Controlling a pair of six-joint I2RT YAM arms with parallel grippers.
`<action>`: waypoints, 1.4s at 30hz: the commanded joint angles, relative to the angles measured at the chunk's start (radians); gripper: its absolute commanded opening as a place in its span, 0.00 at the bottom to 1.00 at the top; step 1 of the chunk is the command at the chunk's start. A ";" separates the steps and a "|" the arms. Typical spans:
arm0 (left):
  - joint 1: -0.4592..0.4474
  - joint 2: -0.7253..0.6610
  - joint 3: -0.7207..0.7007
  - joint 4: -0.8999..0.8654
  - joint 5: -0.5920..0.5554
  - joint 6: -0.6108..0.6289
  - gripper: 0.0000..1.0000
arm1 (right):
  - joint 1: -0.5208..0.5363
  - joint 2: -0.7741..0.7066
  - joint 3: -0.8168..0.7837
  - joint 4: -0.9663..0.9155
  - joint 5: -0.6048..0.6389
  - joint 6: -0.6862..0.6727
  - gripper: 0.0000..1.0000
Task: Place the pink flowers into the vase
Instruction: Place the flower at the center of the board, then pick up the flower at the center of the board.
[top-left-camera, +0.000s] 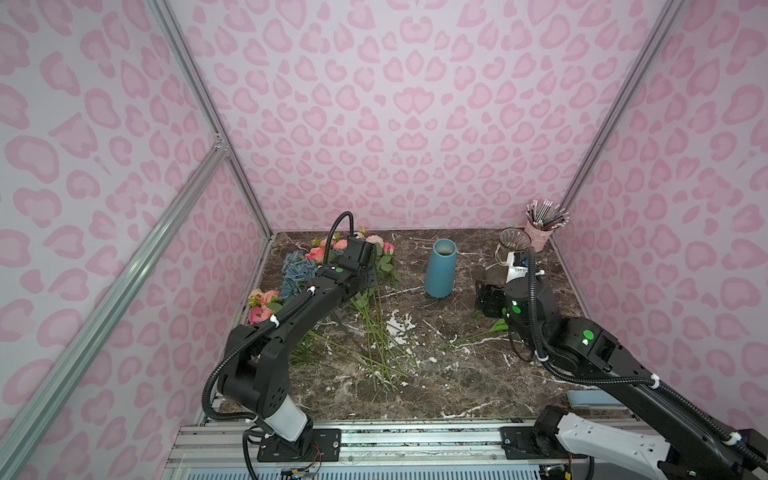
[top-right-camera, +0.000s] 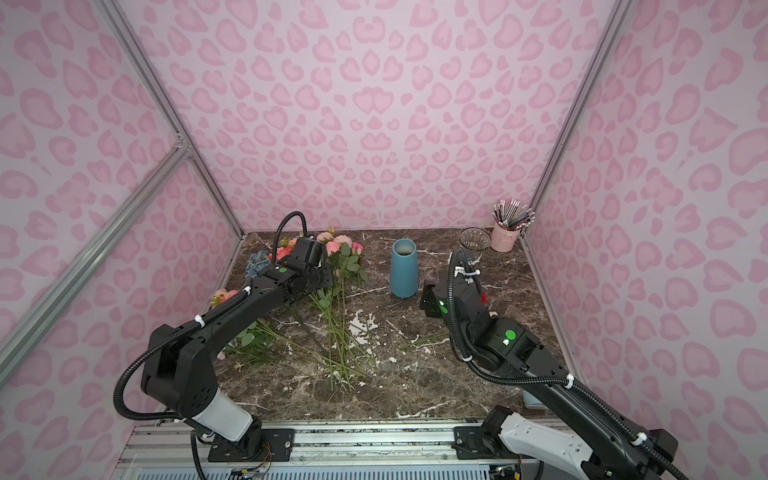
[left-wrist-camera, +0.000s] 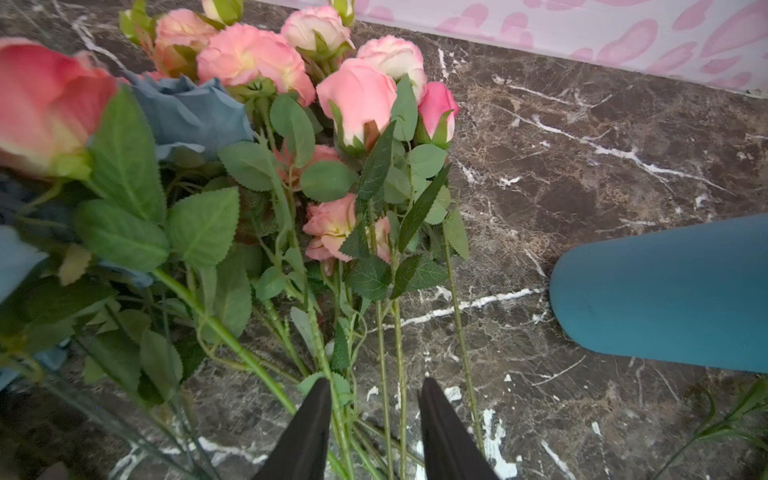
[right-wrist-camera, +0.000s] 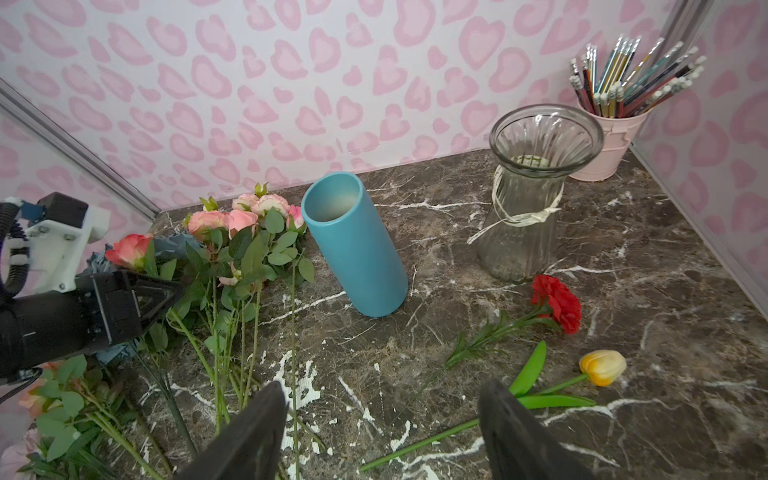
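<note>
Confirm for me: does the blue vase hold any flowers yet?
No, the blue vase shows an empty mouth, while the pink flowers lie on the table beside it.

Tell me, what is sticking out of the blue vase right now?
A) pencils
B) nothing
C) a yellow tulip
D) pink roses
B: the blue vase stands with nothing sticking out of its open mouth, while the pink flowers lie on the table beside it.
</note>
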 joint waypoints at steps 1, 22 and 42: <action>0.004 0.088 0.058 -0.019 0.037 0.000 0.27 | 0.003 -0.002 0.005 0.033 0.000 -0.017 0.77; 0.004 0.220 0.005 0.052 0.071 -0.070 0.20 | -0.069 -0.051 -0.024 0.033 -0.064 -0.035 0.78; 0.008 0.306 0.099 0.057 0.023 -0.073 0.12 | -0.114 -0.079 -0.038 0.042 -0.109 -0.050 0.78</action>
